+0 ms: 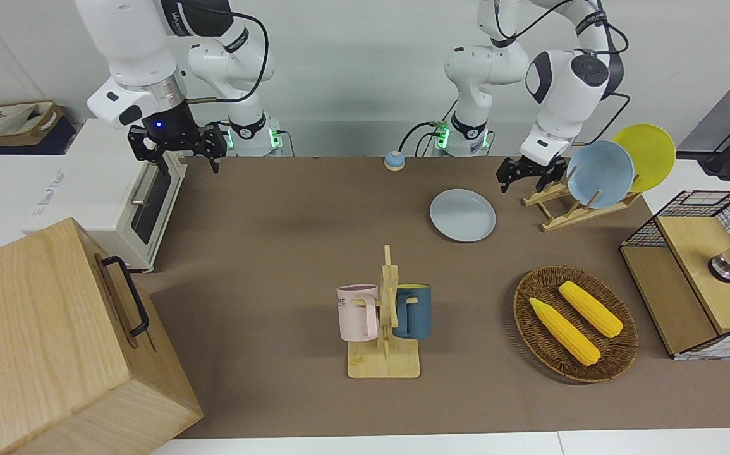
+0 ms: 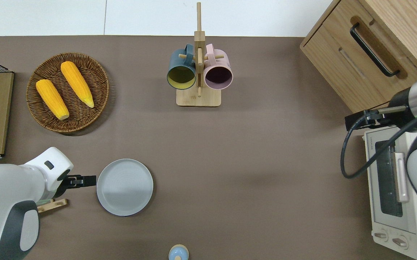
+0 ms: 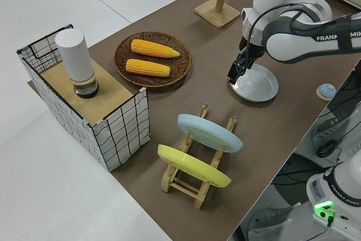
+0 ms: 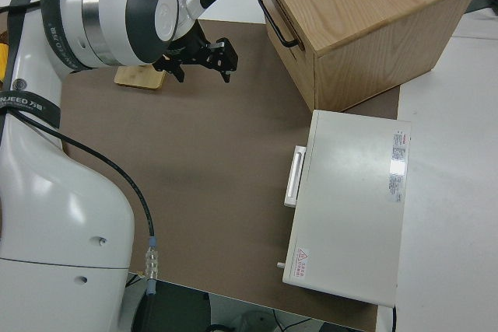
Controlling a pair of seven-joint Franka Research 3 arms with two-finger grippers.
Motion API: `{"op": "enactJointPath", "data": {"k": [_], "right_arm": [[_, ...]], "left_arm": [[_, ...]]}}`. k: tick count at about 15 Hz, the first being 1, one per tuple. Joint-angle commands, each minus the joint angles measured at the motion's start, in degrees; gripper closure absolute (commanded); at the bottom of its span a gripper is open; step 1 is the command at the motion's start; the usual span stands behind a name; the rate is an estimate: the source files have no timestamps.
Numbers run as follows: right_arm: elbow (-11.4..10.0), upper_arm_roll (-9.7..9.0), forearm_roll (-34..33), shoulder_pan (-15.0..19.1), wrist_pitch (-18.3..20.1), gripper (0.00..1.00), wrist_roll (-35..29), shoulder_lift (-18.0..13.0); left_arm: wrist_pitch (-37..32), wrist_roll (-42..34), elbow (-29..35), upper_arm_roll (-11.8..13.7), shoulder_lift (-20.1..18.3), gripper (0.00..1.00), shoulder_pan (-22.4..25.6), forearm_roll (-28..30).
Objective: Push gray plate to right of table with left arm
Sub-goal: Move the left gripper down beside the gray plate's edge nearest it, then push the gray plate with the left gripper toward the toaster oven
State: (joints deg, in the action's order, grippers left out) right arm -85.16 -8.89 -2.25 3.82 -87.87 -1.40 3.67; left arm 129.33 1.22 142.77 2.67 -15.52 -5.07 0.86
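One gray plate (image 2: 125, 187) beside left gripper (image 2: 87, 181) fingertips.

Gray plate (image 2: 125, 187), lower left of the overhead view: smooth, faintly glossy, ceramic-looking. Table (image 2: 251, 151) cover matte brown, cloth-like. Left arm (image 2: 9, 202) shell glossy white plastic with black panels. Basket (image 2: 67, 92), upper left: rough woven wicker. Mug rack (image 2: 198, 86), top centre: pale unfinished wood; mugs (image 2: 218, 76) smooth, satin. Cabinet (image 2: 342, 68), upper right: light wood grain, black metal handle. Toaster oven (image 2: 392, 202), lower right: white painted metal, dark glass door.
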Motion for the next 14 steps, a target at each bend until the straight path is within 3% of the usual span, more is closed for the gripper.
{"op": "enactJointPath", "data": {"k": [1, 7, 14], "right_arm": [[0.16, 0.01, 0.4, 0.04, 0.59, 0.017, -0.18, -0.33], [0.08, 0.01, 0.4, 0.04, 0.59, 0.017, -0.18, -0.33], [0.08, 0.01, 0.4, 0.04, 0.59, 0.017, -0.27, -0.33]], "left_arm": [[8.64, 2.64, 6.91, 0.06, -0.92, 0.0, -2.05, 0.55], [18.93, 3.18, 11.92, 0.06, 4.18, 0.0, -3.02, 0.55], [19.11, 3.09, 12.01, 0.06, 4.62, 0.01, -3.02, 0.55]]}}
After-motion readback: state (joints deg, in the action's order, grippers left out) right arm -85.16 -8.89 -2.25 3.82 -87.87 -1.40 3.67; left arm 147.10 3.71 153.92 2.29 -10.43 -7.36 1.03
